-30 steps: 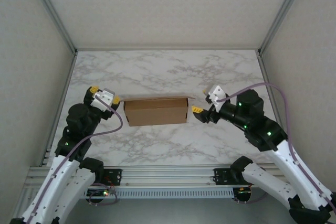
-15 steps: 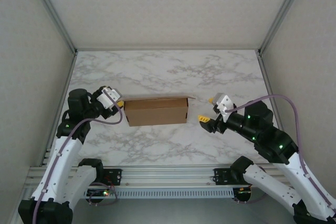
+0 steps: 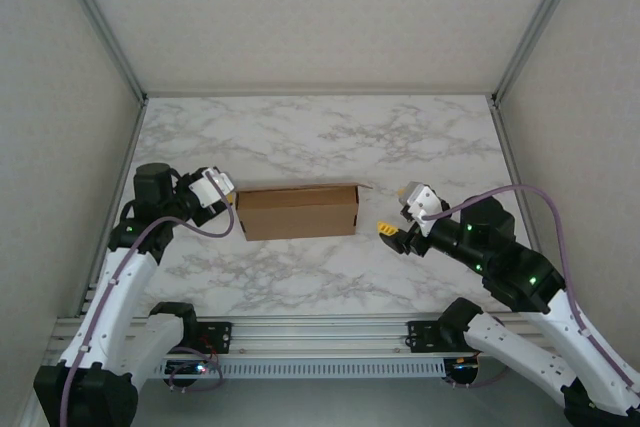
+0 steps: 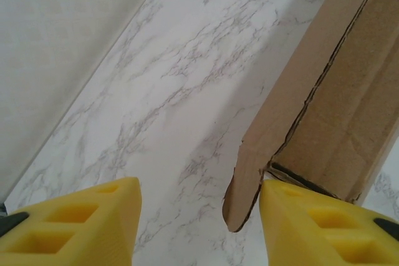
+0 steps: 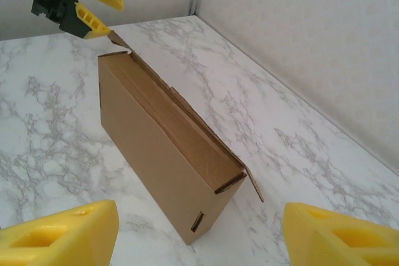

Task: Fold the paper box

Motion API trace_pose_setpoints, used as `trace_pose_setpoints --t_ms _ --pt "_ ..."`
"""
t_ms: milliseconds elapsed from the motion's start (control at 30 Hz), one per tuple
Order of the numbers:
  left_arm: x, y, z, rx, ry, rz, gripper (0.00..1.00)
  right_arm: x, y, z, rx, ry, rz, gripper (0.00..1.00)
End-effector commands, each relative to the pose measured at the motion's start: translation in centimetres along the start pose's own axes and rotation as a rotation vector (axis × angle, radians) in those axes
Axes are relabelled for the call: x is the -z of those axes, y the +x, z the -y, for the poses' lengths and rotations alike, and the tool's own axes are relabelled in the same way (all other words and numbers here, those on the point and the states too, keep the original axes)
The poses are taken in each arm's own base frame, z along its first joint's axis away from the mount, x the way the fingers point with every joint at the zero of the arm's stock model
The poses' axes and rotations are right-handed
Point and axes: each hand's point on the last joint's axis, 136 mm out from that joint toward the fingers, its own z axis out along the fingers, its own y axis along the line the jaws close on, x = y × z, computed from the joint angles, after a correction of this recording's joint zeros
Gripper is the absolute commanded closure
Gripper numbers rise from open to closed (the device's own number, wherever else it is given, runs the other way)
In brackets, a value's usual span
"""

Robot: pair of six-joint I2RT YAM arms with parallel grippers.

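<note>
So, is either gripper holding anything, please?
Nothing is held: the left gripper straddles the end flap of the paper box, jaws open; the right gripper is open.

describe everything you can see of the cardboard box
The paper box is plain brown cardboard, folded into a slim rectangle standing on a long edge on the marble table, top open. Small flaps stick out at both ends; the left one sits between the open fingers of the left gripper, by one fingertip. Contact there is unclear.
</note>
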Motion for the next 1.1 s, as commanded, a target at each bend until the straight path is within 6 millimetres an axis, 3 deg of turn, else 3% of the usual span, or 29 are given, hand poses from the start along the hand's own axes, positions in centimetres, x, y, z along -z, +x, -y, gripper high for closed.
trace_pose_setpoints --t_ms 0,267,667,1067 --pt "-0.6 0.9 -0.4 -0.007 -0.018 -0.023 0.49 -0.5 0.5 0.0 0.019 0.005 -0.018 0.3" --pt "-1.4 1.8 -0.1 -0.019 -0.026 -0.031 0.51 -1.1 0.7 0.0 0.019 0.001 -0.036 0.31" --pt "-2.1 0.9 -0.6 -0.089 -0.032 -0.01 0.63 -2.4 1.5 -0.1 0.019 -0.009 -0.076 0.32" --pt "-2.2 0.4 0.0 -0.121 -0.016 0.0 0.85 -5.4 2.0 1.9 0.035 0.058 -0.187 0.33"
